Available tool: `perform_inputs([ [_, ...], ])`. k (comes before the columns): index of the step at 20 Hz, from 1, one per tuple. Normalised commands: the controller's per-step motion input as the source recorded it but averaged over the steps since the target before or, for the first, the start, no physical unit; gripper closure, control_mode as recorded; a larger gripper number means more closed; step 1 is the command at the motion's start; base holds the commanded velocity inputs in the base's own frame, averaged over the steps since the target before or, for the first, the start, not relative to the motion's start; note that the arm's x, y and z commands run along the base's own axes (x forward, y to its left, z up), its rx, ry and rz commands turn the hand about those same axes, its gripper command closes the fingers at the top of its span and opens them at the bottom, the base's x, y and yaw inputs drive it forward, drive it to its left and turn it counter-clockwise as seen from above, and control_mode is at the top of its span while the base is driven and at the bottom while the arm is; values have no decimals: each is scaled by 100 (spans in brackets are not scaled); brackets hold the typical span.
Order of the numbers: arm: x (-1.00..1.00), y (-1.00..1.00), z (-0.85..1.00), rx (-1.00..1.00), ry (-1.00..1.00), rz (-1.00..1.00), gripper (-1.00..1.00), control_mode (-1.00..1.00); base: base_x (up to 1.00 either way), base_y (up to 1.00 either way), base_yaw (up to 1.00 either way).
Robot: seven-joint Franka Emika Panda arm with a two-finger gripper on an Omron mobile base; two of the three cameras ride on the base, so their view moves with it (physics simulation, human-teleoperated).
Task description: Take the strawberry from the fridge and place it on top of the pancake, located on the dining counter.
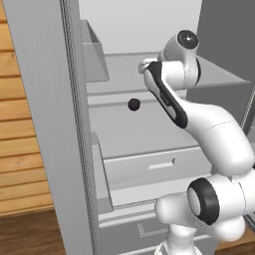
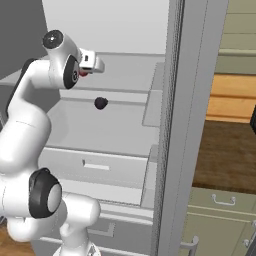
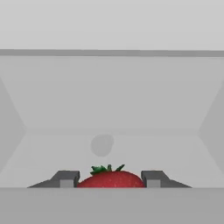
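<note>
In the hand view the strawberry [image 3: 111, 178] sits at the bottom centre of the frame, red with green leaves on top, right between the two dark fingers [image 3: 66, 179]. One finger stands at each side of the berry and both meet its flanks, so the gripper [image 3: 111, 180] is clenched on the strawberry. Beyond it lies the pale floor of a fridge shelf [image 3: 112, 148], with a faint round shadow just above the berry, and the plain back wall fills the upper half of the frame.

In the left base view the fridge [image 1: 144, 129] takes up the middle of the frame, its open door edge [image 1: 55, 124] running down the left side. The white arm [image 1: 199, 124] rises from the lower right and reaches up to the upper shelf, its hand at the upper centre. A small dark round fruit [image 1: 133, 104] lies on the shelf below, left of the forearm and apart from it. Drawers [image 1: 149, 167] show in the lower middle, and wooden boards [image 1: 20, 149] at the far left.

In the right base view the hand is at the upper left, with a speck of red [image 2: 83, 73] just beneath it where the berry is held. The dark fruit [image 2: 101, 103] lies lower, near the centre left.
</note>
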Motion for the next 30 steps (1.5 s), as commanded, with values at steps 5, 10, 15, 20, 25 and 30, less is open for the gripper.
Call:
perform_inputs([
  [5,-91,0,0,5,-3,0,100,-100,0,0,0],
  [10,-100,0,0,7,-4,0,100,-100,0,0,0],
  [15,-100,-1,-23,0,21,0,100,-100,0,0,0],
  [20,-100,-12,-39,0,27,0,100,-100,0,0,0],
  [25,-93,-8,-69,-2,25,0,100,-100,0,0,0],
  [30,-24,0,-63,-4,13,0,100,-100,0,0,0],
])
